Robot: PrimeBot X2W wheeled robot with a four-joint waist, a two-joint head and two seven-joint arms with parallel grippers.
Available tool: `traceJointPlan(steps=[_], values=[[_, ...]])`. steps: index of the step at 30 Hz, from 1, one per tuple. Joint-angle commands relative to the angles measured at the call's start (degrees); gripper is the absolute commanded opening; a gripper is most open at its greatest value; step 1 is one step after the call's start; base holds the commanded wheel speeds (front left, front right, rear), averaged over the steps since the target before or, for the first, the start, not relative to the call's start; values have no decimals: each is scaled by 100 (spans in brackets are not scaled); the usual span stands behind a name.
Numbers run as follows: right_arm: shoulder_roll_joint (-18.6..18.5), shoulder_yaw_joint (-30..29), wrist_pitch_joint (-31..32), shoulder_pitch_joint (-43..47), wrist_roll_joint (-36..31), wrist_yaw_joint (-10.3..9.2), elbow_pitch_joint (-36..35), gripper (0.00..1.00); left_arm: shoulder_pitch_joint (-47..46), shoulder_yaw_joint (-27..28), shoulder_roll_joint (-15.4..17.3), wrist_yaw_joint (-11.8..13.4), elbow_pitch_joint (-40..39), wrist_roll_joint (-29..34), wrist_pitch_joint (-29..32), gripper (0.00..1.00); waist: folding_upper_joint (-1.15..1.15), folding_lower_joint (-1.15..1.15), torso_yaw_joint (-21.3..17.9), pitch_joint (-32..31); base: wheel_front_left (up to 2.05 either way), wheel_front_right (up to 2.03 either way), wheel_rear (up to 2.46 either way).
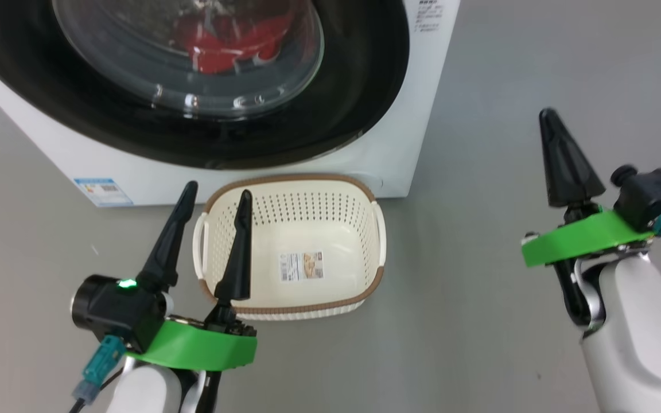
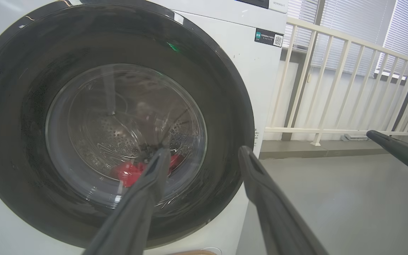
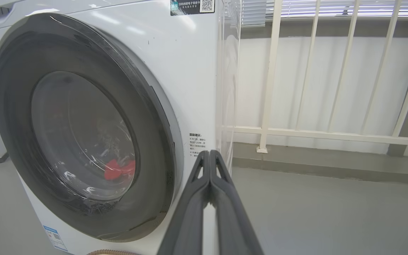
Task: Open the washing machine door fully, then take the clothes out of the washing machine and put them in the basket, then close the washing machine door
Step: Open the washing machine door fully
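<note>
Washing machine door (image 1: 359,74) closed on the white washing machine (image 1: 399,155), red clothes (image 1: 233,40) behind the glass, basket (image 1: 302,209) on the floor (image 1: 479,287) just in front, left claw (image 1: 218,189) spread wide by the basket's left side, right claw (image 1: 549,115) pinched together, holding nothing, well off right
</note>
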Motion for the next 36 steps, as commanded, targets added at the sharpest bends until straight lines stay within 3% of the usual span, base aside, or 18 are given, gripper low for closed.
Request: traceJointPlan(steps=[1, 10, 20, 26, 36], values=[[11, 108, -36, -203, 89, 36, -131, 0, -183, 150, 88, 14, -189, 68, -51, 100, 0, 0, 81, 197, 0, 0, 0], [11, 128, -36, -981, 2099, 36, 346, 0, -302, 149, 88, -58, -476, 101, -51, 100, 0, 0, 222, 618, 0, 0, 0], [11, 103, 28, -2015, 3549, 36, 891, 0, -414, 129, 88, -85, -864, 61, -51, 100, 0, 0, 374, 1085, 0, 0, 0], [11, -4, 551, -2604, 4450, 36, 1079, 0, -433, 72, 88, -66, -972, 32, -51, 100, 0, 0, 436, 1322, 0, 0, 0], [11, -297, 2006, -3209, 5835, 36, 1219, 0, -434, -47, 88, -44, -1059, 59, -51, 100, 0, 0, 513, 1632, 0, 0, 0]])
